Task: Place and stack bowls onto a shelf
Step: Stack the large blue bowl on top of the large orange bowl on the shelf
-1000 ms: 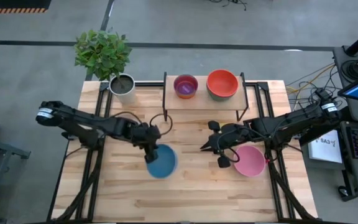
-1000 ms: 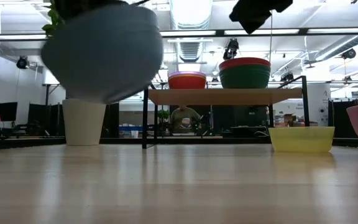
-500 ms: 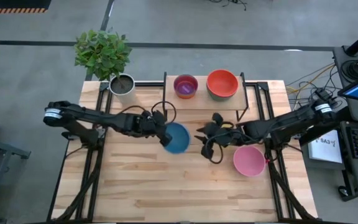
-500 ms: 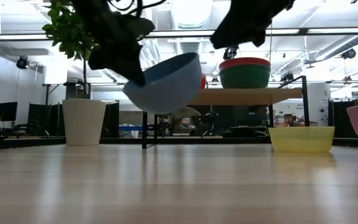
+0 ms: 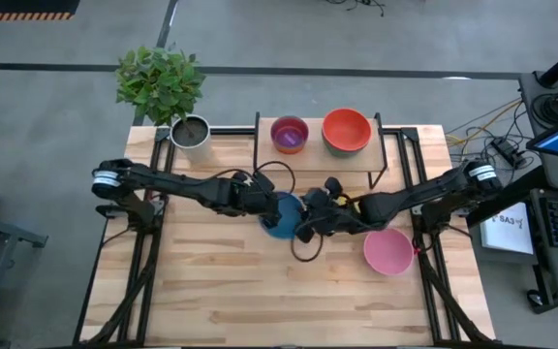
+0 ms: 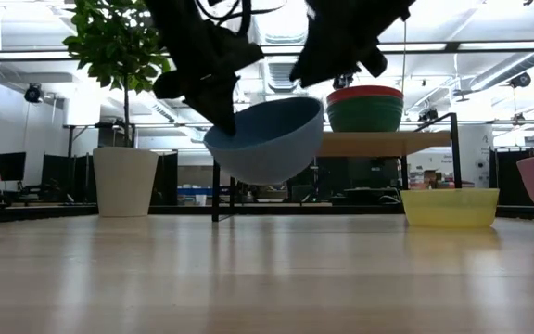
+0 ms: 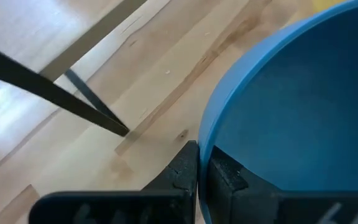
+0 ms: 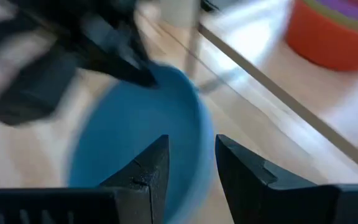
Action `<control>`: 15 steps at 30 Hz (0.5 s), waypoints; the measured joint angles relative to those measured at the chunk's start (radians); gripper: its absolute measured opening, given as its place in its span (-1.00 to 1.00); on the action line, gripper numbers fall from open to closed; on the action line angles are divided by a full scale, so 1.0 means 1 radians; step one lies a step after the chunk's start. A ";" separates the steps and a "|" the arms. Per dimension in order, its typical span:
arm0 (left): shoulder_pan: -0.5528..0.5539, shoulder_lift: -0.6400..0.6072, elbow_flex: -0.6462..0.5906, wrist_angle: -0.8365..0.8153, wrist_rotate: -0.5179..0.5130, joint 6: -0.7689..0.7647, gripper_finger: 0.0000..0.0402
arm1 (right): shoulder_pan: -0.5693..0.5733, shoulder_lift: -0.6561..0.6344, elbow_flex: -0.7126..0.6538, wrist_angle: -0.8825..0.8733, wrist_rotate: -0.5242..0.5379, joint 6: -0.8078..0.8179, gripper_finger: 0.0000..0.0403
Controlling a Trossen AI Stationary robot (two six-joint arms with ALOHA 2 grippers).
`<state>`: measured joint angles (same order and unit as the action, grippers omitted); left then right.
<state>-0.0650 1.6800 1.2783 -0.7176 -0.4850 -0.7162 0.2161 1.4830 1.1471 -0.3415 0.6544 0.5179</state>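
- Left gripper (image 5: 263, 206) pinches the near-left rim of the blue bowl (image 5: 281, 214), one finger inside the wall and one outside, as the left wrist view shows; it carries the bowl in the air over the middle of the tabletop (image 5: 211, 291), tilted slightly, just in front of the shelf.
- Right gripper (image 5: 310, 221) comes in from the other side with its fingers spread, poised at the bowl's right rim; from the right wrist view the rim lies between or just ahead of the two fingers, and I cannot tell whether they touch it.
- Tabletop, the largest thing: slatted light wood, with a potted plant (image 5: 190, 133) at its far-left corner.
- Shelf (image 5: 315, 160): stands at the far edge, centre. It holds a red bowl (image 5: 346, 129) stacked on a green one on its right part, and a purple bowl (image 5: 289, 133) nested in an orange one to the left of that.
- Pink bowl (image 5: 388, 250): rests near the right edge, below the right arm.
- Yellow bowl (image 6: 450, 206): sits on the tabletop in front of the shelf's right end, seen in the low view.
- Key relation: the blue bowl hangs between both grippers, the shelf straight beyond it toward the far edge. This looks like a handover, or a two-arm lift; either way the bowl must rise above the board before going in.
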 joint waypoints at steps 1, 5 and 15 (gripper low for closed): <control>0.000 0.009 0.010 -0.005 -0.002 0.000 -1.00 | 0.000 0.017 0.024 -0.064 0.014 0.021 -0.40; 0.000 0.019 0.025 -0.008 -0.003 0.008 -1.00 | -0.001 0.077 0.095 -0.189 0.029 0.071 -0.40; -0.016 0.008 0.022 -0.006 -0.002 0.008 -1.00 | -0.008 0.171 0.154 -0.206 0.034 0.062 -0.55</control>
<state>-0.0815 1.6878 1.3006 -0.7238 -0.4866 -0.7078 0.2080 1.6535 1.3010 -0.5472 0.6885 0.5797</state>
